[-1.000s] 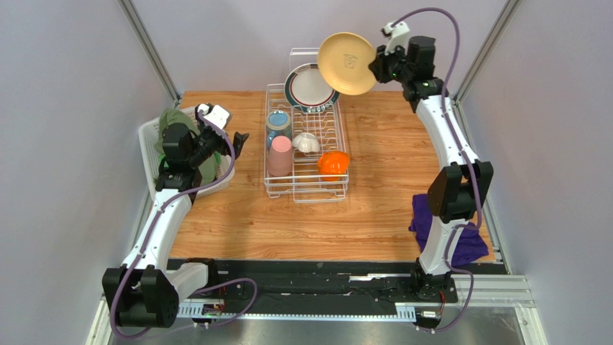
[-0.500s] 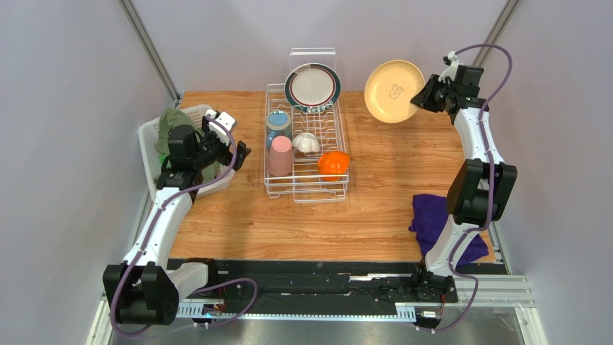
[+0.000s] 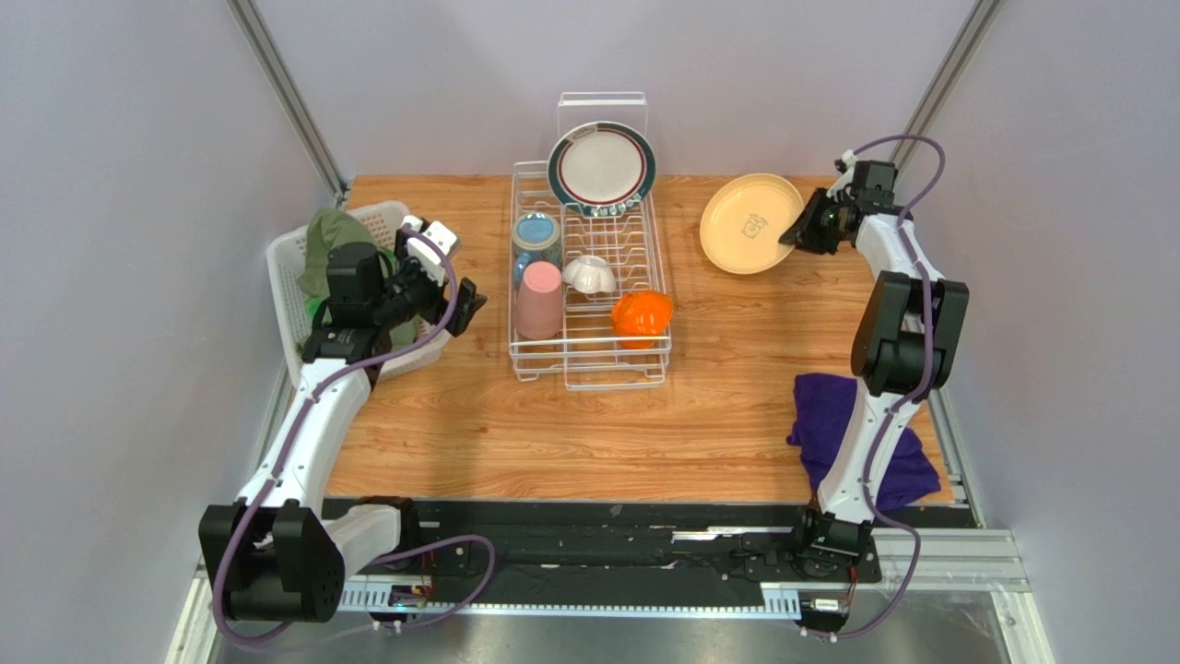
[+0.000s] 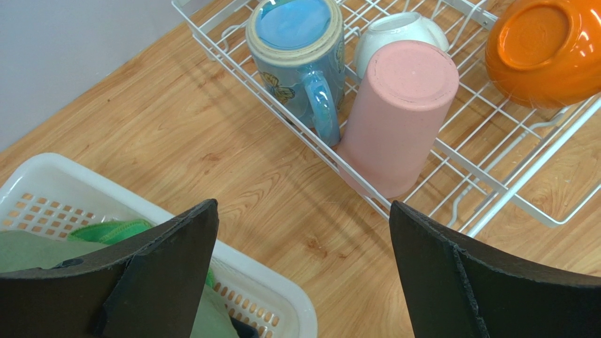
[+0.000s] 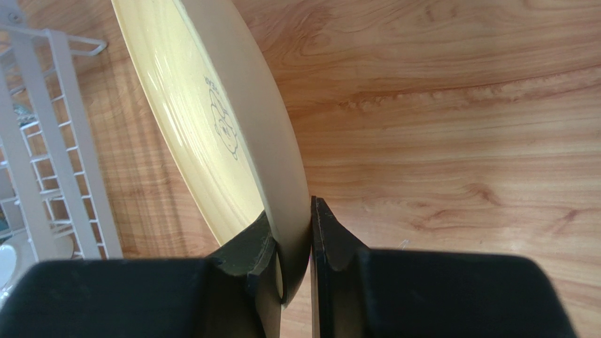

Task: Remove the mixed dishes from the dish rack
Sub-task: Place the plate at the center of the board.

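**Top view:** In the middle of the frame, the dish rack holds the dark-rimmed plate upright at its far end. Below it are the blue mug, pink cup, white cup and orange bowl. At upper right, the right gripper grips the edge of the yellow plate. The plate is outside the rack, over the table. At left, the left gripper hangs between the white basket and the rack.

**Left wrist view:** The fingers are spread wide with nothing between them, above bare wood. The mug and the upturned pink cup stand side by side in the rack at the top of the frame.

**Right wrist view:** The fingers stand narrow, pinching the tilted yellow plate's rim. I cannot tell whether the plate touches the wood.
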`<state>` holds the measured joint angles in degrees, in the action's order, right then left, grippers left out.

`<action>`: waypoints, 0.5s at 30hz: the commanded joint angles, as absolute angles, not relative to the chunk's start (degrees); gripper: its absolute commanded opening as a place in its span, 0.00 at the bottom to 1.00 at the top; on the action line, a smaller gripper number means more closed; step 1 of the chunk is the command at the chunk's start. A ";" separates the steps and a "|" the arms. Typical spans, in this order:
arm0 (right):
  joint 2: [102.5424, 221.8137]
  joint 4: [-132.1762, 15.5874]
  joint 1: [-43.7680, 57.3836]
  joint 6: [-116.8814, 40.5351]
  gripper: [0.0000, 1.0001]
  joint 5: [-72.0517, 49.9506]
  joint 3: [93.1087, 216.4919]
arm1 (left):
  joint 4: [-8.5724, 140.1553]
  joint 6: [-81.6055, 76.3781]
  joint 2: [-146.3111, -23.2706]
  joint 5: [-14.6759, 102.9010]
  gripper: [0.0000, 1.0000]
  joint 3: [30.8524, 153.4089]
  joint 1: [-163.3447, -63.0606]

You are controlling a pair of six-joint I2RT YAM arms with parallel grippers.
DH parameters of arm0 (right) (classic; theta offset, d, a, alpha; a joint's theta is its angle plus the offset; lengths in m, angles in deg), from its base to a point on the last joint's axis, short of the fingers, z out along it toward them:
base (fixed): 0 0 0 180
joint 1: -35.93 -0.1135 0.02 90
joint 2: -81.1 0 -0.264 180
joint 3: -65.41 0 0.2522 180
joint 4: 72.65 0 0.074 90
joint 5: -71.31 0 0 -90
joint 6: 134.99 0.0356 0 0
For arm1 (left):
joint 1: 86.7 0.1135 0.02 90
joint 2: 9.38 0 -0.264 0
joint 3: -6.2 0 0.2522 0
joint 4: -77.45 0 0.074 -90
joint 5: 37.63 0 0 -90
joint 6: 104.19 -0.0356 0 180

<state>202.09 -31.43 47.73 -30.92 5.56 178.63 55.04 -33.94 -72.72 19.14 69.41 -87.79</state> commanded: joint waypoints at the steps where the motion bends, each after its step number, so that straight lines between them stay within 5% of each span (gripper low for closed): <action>1: 205.19 -32.35 49.03 -28.03 0.00 5.39 184.54 | 55.34 -35.46 -72.67 17.04 0.99 71.29 -87.50; 9: 209.85 -32.26 50.35 -26.88 0.01 5.74 188.23 | 55.07 -35.81 -72.84 16.95 0.99 70.85 -87.49; 15: 212.67 -30.33 51.05 -26.71 0.14 5.83 190.87 | 55.07 -36.34 -72.84 16.69 0.99 70.41 -87.58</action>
